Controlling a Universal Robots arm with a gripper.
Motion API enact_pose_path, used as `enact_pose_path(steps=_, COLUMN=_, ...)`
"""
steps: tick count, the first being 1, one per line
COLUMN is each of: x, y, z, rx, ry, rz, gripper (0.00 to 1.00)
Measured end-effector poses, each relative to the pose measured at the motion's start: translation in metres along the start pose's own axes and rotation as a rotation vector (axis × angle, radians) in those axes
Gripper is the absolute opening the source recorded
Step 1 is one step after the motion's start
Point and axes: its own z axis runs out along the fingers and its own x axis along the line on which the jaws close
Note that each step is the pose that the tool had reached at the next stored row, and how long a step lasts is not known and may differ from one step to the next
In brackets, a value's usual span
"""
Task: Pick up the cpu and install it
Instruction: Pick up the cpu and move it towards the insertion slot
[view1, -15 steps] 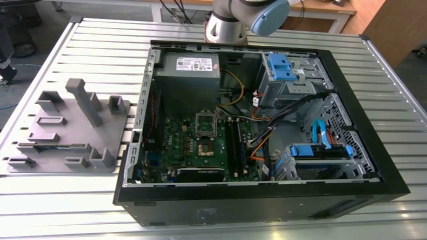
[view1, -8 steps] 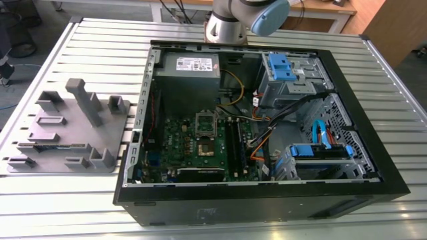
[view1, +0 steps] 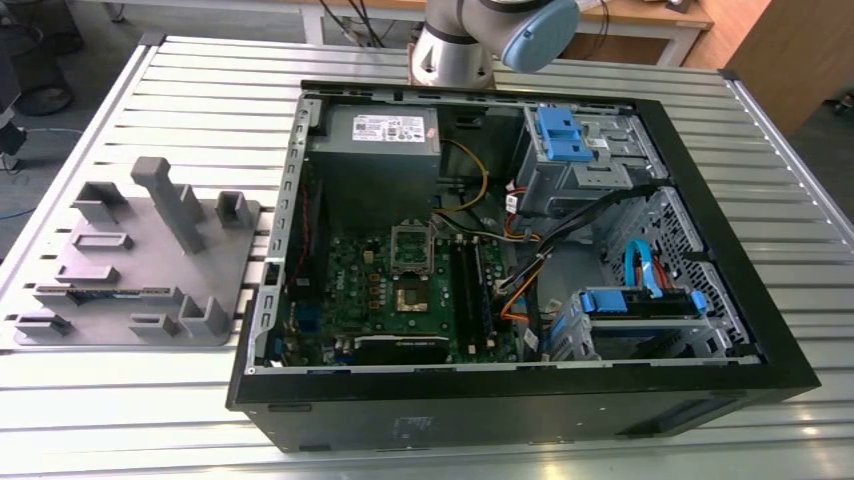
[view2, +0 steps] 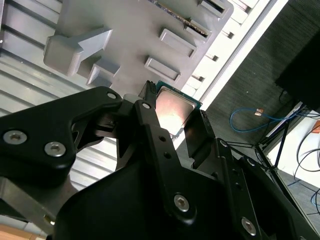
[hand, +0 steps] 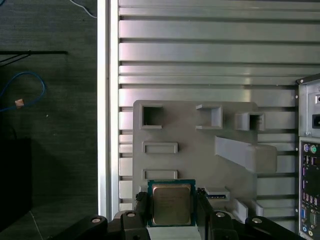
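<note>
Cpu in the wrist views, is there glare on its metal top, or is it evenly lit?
In the second wrist view the cpu carries a bright, washed-out patch across its metal top; in the first wrist view the cpu looks evenly lit, with only a soft sheen.

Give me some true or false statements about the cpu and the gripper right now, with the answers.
1. The gripper is closed on the cpu. True.
2. The cpu's shiny metal top faces the camera in the first wrist view. True.
3. The cpu is seated on the motherboard. False: it is held over the grey fixture plate, outside the computer case.
4. The computer case has its side panel on. False: it lies open, with the motherboard exposed.
</note>
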Motion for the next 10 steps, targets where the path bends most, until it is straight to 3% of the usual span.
enact_pose_path(steps=10, x=-0.0046, y=0.0001, z=0.0001, rx=0.0000, ry=0.0000, rz=0.000, gripper=0.47)
